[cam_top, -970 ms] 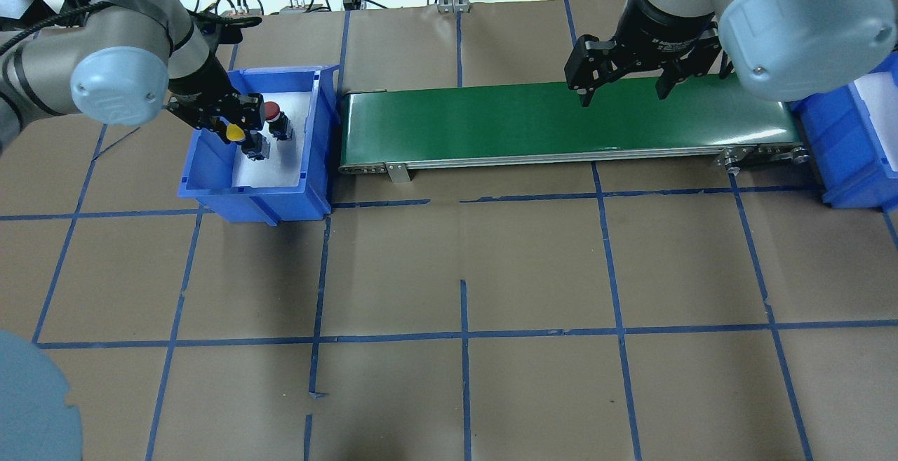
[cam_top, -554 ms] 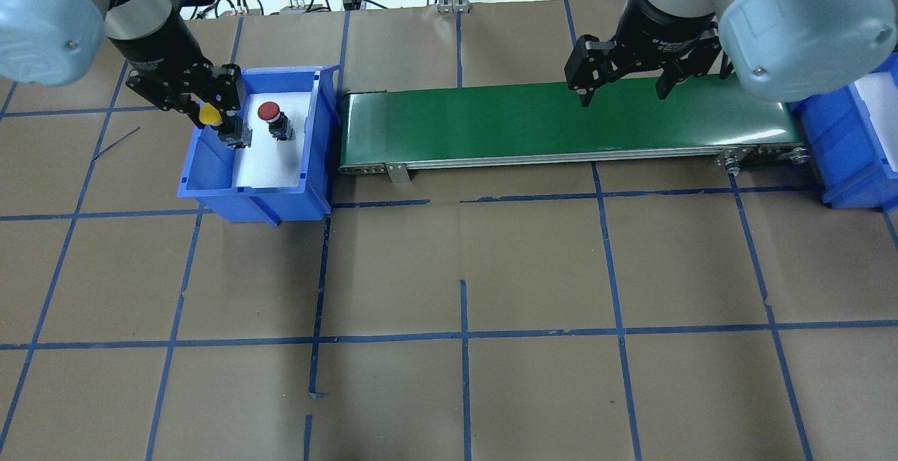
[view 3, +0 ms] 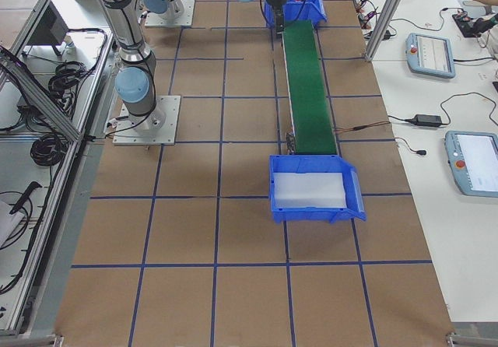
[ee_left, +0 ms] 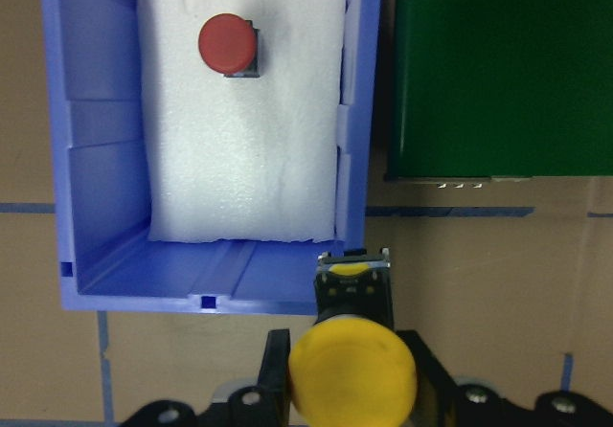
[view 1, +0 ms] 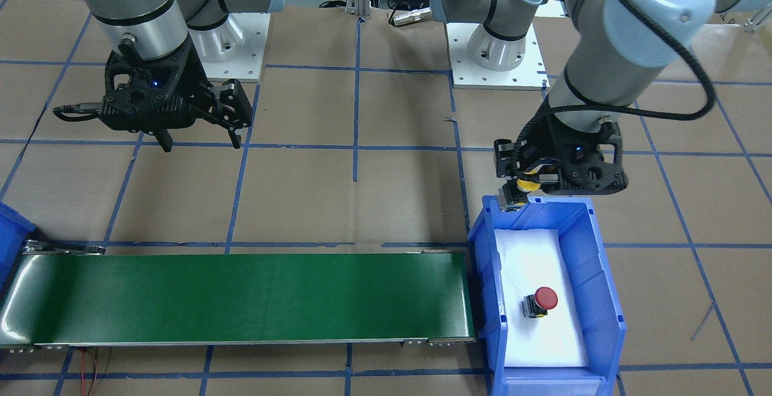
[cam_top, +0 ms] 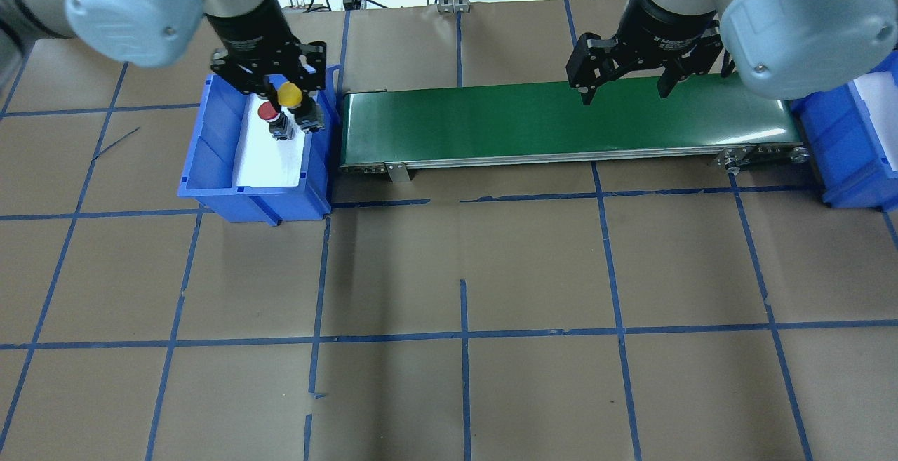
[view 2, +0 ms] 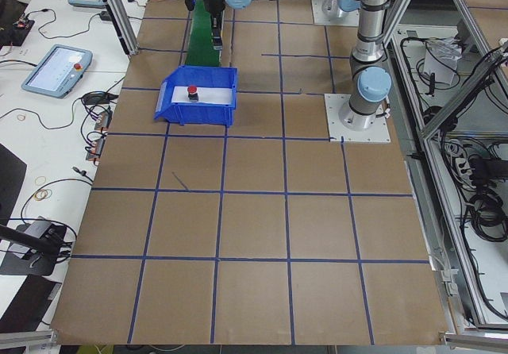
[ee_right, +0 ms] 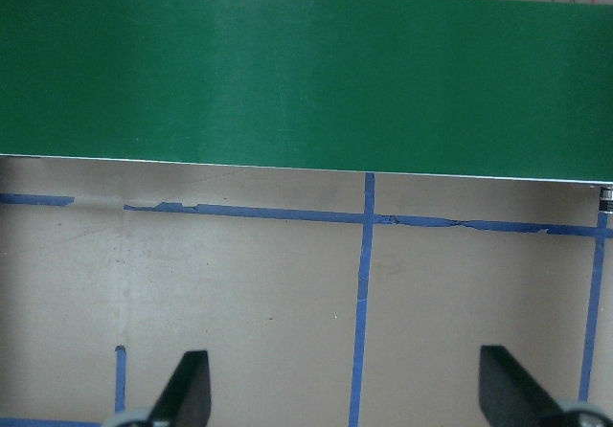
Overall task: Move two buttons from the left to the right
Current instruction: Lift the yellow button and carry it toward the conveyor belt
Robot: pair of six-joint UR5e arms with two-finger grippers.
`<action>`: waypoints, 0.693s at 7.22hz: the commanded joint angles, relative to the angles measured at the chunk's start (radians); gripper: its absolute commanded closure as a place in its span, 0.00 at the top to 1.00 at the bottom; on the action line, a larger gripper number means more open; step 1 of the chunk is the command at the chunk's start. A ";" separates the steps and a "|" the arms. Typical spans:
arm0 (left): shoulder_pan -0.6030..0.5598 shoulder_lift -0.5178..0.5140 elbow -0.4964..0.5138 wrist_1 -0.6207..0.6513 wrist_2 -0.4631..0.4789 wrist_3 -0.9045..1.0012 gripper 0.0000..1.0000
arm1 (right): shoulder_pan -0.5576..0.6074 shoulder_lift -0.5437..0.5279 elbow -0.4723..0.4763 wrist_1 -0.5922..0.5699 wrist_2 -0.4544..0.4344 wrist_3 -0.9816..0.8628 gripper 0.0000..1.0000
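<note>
My left gripper [cam_top: 282,90] is shut on the yellow-capped button [cam_top: 289,94] and holds it raised over the corner of the left blue bin [cam_top: 216,135] nearest the conveyor. In the left wrist view the yellow cap [ee_left: 352,374] sits between the fingers, beyond the bin's wall [ee_left: 96,159]. The front view shows the yellow button [view 1: 526,185] above the bin's rim [view 1: 597,263]. The red-capped button [cam_top: 267,111] [view 1: 546,298] [ee_left: 228,44] stands on the bin's white foam. My right gripper [cam_top: 623,95] [view 1: 201,143] [ee_right: 347,389] is open and empty, above the table beside the belt.
A green conveyor belt [cam_top: 561,121] [view 1: 241,299] runs from the left bin to a second blue bin [cam_top: 856,145] [view 3: 311,191] at the right end, which holds only white foam. The brown table has blue tape lines.
My left gripper, holding the yellow button, has moved from the bin's left side to the right, toward the conveyor end. The right arm has not moved.
</note>
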 commanded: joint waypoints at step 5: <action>-0.075 -0.211 0.006 0.239 0.001 -0.091 0.07 | -0.001 0.000 0.000 -0.002 -0.002 -0.002 1.00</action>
